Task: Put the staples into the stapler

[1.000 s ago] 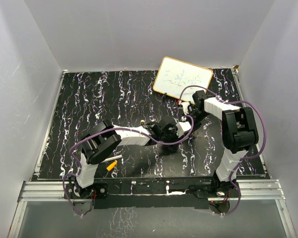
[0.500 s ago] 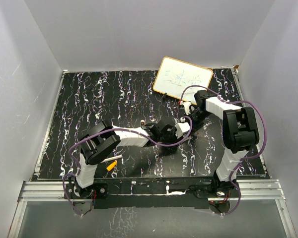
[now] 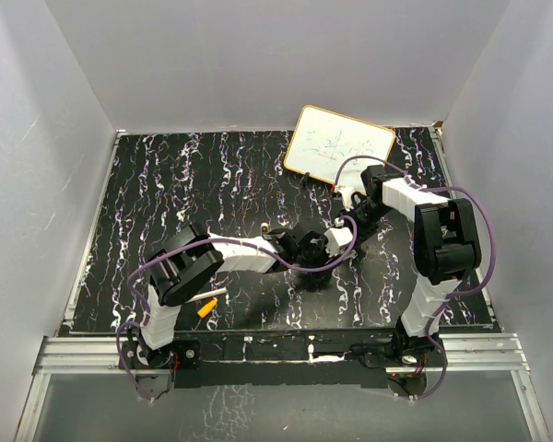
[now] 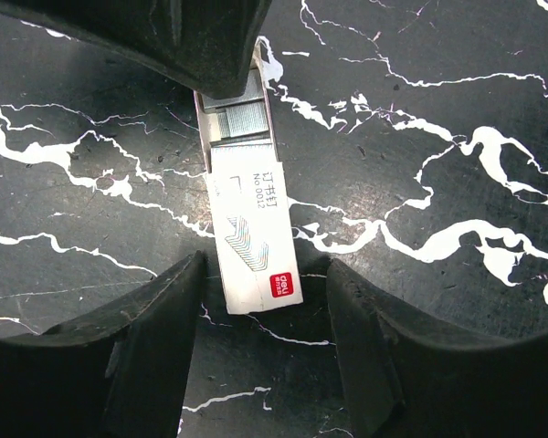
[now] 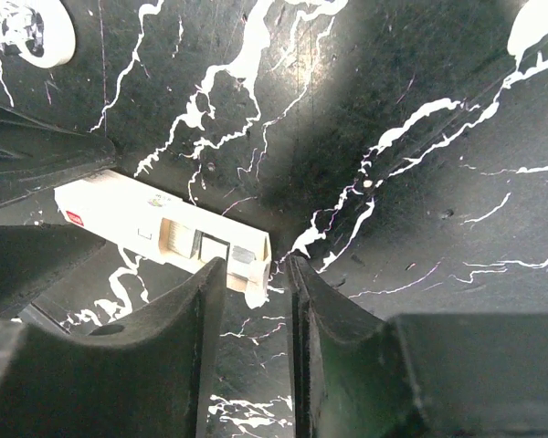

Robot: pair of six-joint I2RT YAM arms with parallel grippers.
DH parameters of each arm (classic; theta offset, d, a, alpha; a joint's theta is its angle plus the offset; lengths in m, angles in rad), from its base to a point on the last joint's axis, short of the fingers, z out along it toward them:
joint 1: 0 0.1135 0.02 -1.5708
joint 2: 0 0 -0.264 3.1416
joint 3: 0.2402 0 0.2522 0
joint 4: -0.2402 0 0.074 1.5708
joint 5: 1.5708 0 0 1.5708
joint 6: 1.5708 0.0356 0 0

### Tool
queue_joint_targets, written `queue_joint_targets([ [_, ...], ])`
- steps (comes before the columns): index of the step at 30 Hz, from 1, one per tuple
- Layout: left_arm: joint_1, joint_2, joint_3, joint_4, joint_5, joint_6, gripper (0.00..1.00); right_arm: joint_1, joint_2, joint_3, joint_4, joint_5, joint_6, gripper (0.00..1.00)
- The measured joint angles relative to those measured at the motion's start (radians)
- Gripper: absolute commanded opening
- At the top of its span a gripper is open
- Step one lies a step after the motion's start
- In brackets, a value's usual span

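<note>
Left arm point(image 3: 244, 250) and right arm point(image 3: 413, 197) share white shells, black joints, black fingers point(image 4: 155, 356) and looping purple cables point(image 3: 487, 235).

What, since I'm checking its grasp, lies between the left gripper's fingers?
The staple box lies on the table between the left gripper's fingers, a sliver of gap each side. The left wrist view shows it.

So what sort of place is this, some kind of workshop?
Probably a robot test booth in a lab: plain white walls box in a black, white-veined tabletop, two white-and-black robot arms are bolted at its near edge, and a small scribbled-on whiteboard sits at the back.
</note>
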Motion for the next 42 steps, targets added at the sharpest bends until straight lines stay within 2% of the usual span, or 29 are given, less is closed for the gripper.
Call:
queue_joint_targets([
  [6, 0.0, 0.0, 0.002, -0.004, -0.002, 0.001, 0.56, 0.0, -0.009, 0.007, 0.002, -0.006, 0.001, 0.34],
  [16, 0.0, 0.0, 0.002, -0.005, -0.002, 0.001, 0.46, 0.0, -0.017, 0.007, 0.006, 0.007, 0.002, 0.31],
  [29, 0.0, 0.0, 0.002, -0.006, 0.0, 0.001, 0.39, -0.001, -0.017, 0.007, 0.008, 0.019, 0.003, 0.09],
  [42, 0.0, -0.002, -0.005, 0.003, 0.007, -0.001, 0.34, -0.012, -0.017, 0.007, 0.007, 0.044, 0.001, 0.08],
])
